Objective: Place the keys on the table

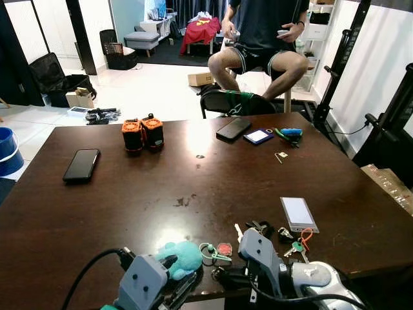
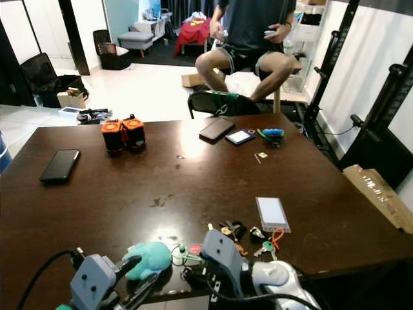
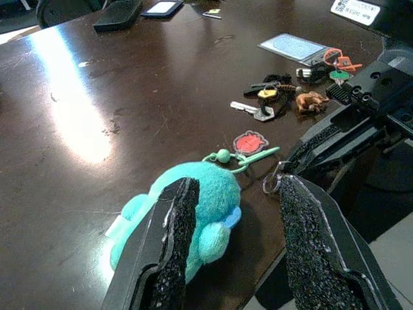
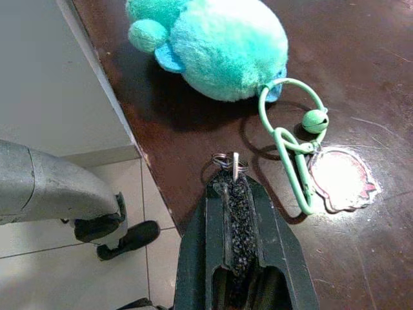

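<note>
the right gripper (image 4: 232, 174) has its jaws pressed together on the small metal key ring (image 4: 223, 159) near the plush keychain (image 4: 213, 48), right at the worktop's (image 1: 193, 174) near edge, about 6 o'clock in the head view. the ring sits over the lip of the dark wood, the teal plush, the green loop (image 4: 290, 152) and the red tag (image 4: 341, 179) already lying on the surface just beyond it. to finish well, i judge the ring wants carrying a little inward toward 12 o'clock before the jaws part, since let go here it could slip off to the floor. the left gripper (image 3: 232, 213) hovers with jaws wide apart and nothing in them, straddling the plush from the 7 o'clock side. a second bunch of keys (image 1: 293, 245) lies at about 4 o'clock, near a white card (image 1: 299, 213). no containers stand on the worktop; a blue bucket (image 1: 8, 150) sits on the floor at 9 o'clock, its contents not visible.
</note>
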You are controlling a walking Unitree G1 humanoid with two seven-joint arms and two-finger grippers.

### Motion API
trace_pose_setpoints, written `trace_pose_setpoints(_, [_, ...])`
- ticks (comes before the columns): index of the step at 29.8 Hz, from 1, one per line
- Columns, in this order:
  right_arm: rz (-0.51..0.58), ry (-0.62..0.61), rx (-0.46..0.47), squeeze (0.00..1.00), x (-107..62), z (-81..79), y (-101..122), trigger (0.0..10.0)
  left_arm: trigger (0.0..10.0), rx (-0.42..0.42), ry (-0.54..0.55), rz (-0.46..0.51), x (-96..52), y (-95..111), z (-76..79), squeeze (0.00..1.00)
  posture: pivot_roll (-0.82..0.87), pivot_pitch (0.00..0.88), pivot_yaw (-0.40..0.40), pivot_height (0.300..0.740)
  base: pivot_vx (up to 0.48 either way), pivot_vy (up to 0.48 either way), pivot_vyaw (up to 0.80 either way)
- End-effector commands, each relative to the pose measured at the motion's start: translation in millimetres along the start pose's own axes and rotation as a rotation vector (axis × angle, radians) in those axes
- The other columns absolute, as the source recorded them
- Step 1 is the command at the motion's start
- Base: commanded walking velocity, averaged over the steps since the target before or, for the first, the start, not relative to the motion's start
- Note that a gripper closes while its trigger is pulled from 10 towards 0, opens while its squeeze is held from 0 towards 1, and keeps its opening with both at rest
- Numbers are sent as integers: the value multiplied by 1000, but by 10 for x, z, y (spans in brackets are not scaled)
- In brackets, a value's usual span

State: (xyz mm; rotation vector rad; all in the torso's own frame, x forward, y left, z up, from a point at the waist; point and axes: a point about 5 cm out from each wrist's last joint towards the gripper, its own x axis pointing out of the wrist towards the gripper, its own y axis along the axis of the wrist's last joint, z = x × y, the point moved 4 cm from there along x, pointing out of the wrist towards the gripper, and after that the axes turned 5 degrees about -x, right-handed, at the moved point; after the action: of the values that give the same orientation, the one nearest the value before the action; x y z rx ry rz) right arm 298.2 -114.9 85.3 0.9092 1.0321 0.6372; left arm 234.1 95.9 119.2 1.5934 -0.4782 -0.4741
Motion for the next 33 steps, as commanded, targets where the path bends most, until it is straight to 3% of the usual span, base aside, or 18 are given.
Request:
trace_pose_setpoints(1, [-14,-23,23,0,5,16,-67,10000,10000,-6,-15,-19,-24,-21,34,0,-136,0,96,740,0,0,0])
trace_pose_setpoints(16, [-18,-169,31,0,-16,257,-84,10000,10000,-15,-18,-26,-29,-23,48,0,-136,0,95,740,0,0,0])
trace_pose_setpoints(30, [-4,-152,54,0,-7,234,-88,10000,10000,-18,-21,-31,-36,-29,53,0,-136,0,95,740,0,0,0])
trace_pose_setpoints(31, [-1,-151,59,831,-6,235,-85,10000,10000,-17,-21,-32,-35,-28,51,0,-134,0,94,740,0,0,0])
trace_pose_setpoints(32, [-1,-151,59,831,-6,235,-85,10000,10000,-17,-21,-32,-35,-28,51,0,-134,0,94,740,0,0,0])
trace_pose_setpoints(33, [2,-146,66,1000,-7,233,-81,10000,10000,-17,-21,-32,-35,-26,49,0,-134,0,94,740,0,0,0])
